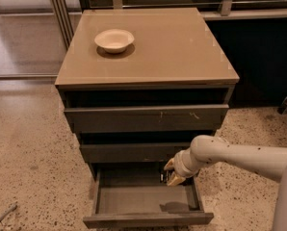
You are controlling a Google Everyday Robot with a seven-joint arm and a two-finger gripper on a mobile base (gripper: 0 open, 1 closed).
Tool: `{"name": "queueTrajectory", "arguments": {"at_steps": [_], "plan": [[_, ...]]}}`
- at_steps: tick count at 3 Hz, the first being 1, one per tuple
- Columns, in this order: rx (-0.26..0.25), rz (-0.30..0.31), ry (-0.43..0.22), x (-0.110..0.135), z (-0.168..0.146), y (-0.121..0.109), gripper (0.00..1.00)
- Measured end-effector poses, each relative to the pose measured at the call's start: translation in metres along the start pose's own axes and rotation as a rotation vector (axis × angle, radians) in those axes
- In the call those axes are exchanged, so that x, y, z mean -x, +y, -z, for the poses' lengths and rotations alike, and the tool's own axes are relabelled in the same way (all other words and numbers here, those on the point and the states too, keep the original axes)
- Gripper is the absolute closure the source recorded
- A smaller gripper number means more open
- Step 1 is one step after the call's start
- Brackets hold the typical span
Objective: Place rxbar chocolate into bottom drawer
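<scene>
Speckled stone floor (28, 167) spreads left of the gripper. A white bowl (114, 39) sits on the tan cabinet top (182, 47), up and left. The bottom drawer (134, 198) is open directly below. The gripper (171, 172) clamps the bar (162, 176) over the drawer's right rear corner.

bottom drawer (148, 220) stands open; black rxbar chocolate (162, 176) held in gripper (170, 172) over its back right corner
</scene>
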State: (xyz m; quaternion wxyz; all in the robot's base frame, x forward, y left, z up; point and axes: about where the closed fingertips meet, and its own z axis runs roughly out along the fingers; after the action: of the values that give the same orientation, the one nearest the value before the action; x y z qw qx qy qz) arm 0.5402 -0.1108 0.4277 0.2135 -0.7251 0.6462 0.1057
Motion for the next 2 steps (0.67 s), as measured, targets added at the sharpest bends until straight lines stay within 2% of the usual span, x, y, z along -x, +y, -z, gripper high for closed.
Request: {"name": "queueTrajectory", "arguments": {"at_steps": [1, 2], "plan": [[-0.069, 0.019, 0.045, -0.032, -0.038, -0.014, 1.00], [-0.102, 0.003, 0.048, -0.060, -0.081, -0.026, 1.00]]}}
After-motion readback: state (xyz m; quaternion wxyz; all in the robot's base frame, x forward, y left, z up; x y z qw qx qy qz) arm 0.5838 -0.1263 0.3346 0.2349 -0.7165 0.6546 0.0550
